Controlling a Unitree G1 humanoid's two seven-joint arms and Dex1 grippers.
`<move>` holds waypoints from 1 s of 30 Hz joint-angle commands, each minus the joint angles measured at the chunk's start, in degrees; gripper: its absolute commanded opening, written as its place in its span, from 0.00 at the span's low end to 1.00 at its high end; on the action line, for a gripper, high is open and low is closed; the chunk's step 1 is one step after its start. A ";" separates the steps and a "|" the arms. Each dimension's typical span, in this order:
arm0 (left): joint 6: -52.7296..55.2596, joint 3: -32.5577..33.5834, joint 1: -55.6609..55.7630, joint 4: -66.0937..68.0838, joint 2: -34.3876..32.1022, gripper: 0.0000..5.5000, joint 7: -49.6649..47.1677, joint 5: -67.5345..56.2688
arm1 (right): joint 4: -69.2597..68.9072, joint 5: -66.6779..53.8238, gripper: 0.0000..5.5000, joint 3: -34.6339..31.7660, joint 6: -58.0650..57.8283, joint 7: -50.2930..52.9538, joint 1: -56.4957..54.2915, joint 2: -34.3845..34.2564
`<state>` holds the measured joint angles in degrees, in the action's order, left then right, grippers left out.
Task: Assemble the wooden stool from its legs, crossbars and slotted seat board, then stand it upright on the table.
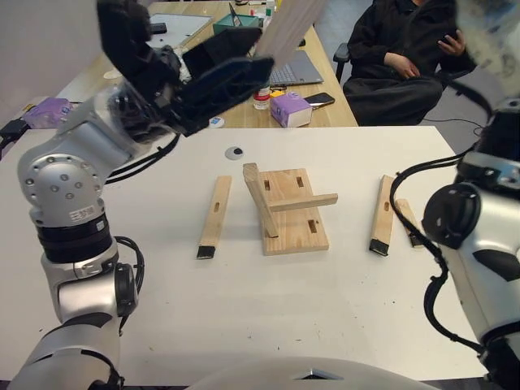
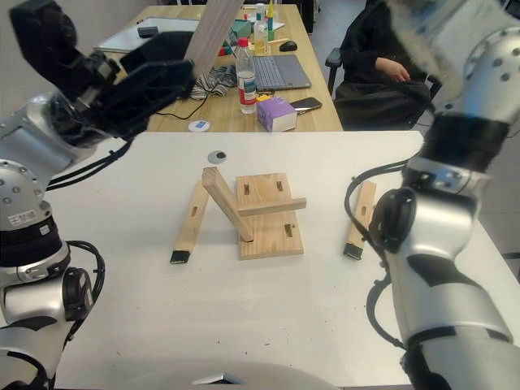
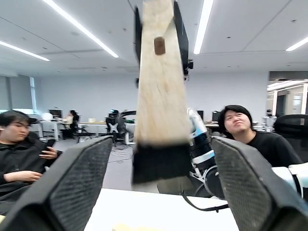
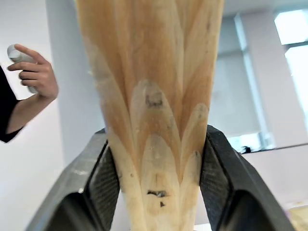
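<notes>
I see the right gripper (image 4: pixel 156 185) clamped on a flat, grained wooden leg (image 4: pixel 154 96). The leg tilts steeply, its black-tipped end low between the spread jaws of the left gripper (image 3: pixel 161 192).

White table (image 1: pixel 268 317), seat board (image 1: pixel 307 236) centred, left leg (image 1: pixel 214 217), right leg (image 1: pixel 382 214), small disc (image 1: pixel 235 152)

Left arm (image 1: pixel 65 187) raised far-left of the seat board (image 1: pixel 294 213), left tool (image 3: pixel 162 144) spread wide. Right arm (image 2: pixel 455 122) high to that board's right, right tool (image 4: pixel 156 178) clamped on a leg (image 4: pixel 154 72).
</notes>
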<state>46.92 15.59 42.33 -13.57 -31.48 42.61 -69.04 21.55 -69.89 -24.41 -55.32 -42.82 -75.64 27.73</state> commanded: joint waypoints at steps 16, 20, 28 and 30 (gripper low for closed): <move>1.08 0.82 -2.79 3.99 -3.56 0.68 -7.30 6.70 | 7.61 37.67 0.37 17.61 33.64 -27.01 26.03 6.92; 0.96 1.13 -2.57 6.51 -2.75 0.68 -7.73 7.81 | 11.14 38.22 0.37 16.46 34.94 -29.35 31.10 5.94; 0.85 3.11 -0.46 11.68 -1.09 0.68 -9.20 7.48 | 21.53 32.26 0.37 9.49 28.43 -34.26 32.53 3.77; 1.23 4.61 0.42 13.27 -0.44 0.68 -9.74 5.78 | 20.40 31.22 0.37 9.07 26.06 -36.00 33.50 3.51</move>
<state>47.39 18.95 41.10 -1.24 -32.51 33.55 -62.05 43.05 -37.74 -14.85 -27.77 -77.57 -42.76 31.88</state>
